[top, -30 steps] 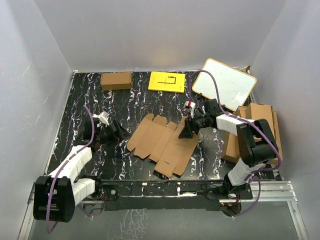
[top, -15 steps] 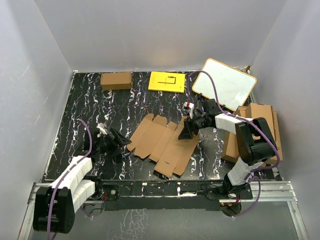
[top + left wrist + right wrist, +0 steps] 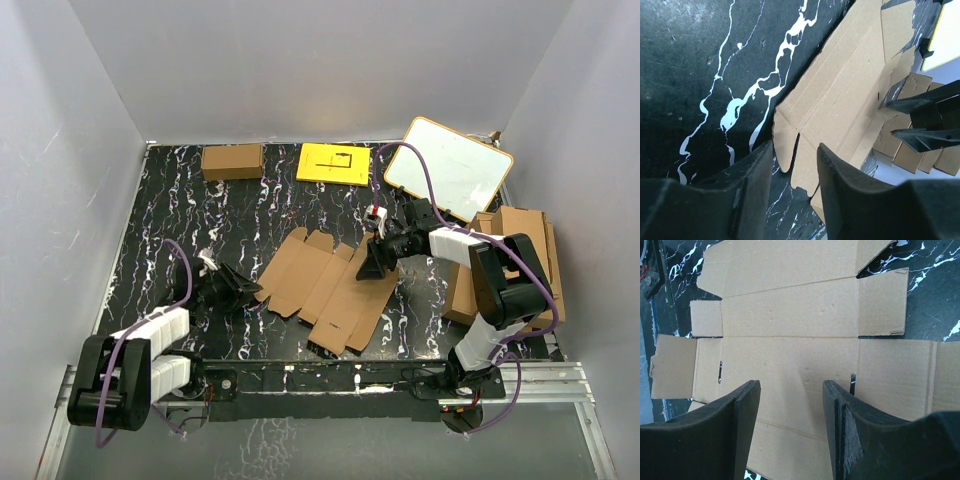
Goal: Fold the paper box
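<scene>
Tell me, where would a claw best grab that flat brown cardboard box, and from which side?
Probably a small outer flap on the left edge of the paper box, approached low from the left. The sheet lies flat on the table, so only its thin edges offer a pinch. The left claw sits there, fingers flanking that flap, jaws open.

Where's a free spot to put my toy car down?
Bare table between the small carton and the flat paper box, left of middle. A thinner strip lies between the yellow sheet and that box. The right is crowded: whiteboard, cardboard pile, right arm.
</scene>
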You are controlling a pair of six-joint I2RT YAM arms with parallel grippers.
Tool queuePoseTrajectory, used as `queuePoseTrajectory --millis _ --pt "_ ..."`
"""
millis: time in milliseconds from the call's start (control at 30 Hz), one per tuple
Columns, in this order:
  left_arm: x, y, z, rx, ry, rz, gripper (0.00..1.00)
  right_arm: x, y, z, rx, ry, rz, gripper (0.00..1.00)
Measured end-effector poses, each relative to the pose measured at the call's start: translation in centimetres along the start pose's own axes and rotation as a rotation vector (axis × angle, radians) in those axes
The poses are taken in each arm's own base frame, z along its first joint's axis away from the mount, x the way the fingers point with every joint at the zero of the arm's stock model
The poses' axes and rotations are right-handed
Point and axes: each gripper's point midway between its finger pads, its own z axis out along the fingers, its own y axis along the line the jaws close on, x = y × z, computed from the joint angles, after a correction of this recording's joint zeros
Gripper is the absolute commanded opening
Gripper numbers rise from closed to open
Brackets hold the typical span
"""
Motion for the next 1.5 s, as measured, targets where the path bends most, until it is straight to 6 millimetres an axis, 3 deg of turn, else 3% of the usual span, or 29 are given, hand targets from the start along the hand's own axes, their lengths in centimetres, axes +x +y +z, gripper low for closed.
queuePoseTrajectory --millis 267,467,600,767,900,1000,1133,1300,1500 --pt "0.3 0.2 1.0 0.007 0.020 0.018 0.22 -0.1 0.4 0.1 -0.020 -0.006 0.000 0.57" --pt "0.4 0.3 1.6 0.025 0.020 0.046 0.01 -0.1 0.9 0.1 -0.045 -0.011 0.006 0.57" --pt "0.3 -0.3 1.5 0.052 0.006 0.076 0.00 -0.3 1.4 0.0 -0.070 -0.020 -0.009 0.57" --pt "-0.5 -3.1 0.3 0.146 -0.067 0.210 0.00 -1.5 2.4 -0.7 -0.093 -0.037 -0.062 0.62" --pt "-1.2 -5.2 -0.7 0.189 -0.123 0.335 0.00 -3.9 3.3 -1.6 -0.103 -0.062 -0.155 0.67" --pt "-2.0 -6.8 -1.4 0.199 -0.155 0.413 0.00 -6.1 4.1 -2.6 -0.109 -0.082 -0.248 0.85" --pt "-3.4 -9.5 -2.4 0.192 -0.188 0.534 0.00 -10.0 5.5 -4.3 -0.106 -0.128 -0.453 1.00" --pt "-5.1 -14.1 -4.2 0.214 -0.230 0.729 0.00 -14.6 7.6 -5.7 -0.115 -0.171 -0.731 0.99" --pt "-4.5 -16.2 -4.4 0.224 -0.193 0.915 0.00 -18.1 9.9 -3.9 -0.150 -0.135 -0.926 0.99"
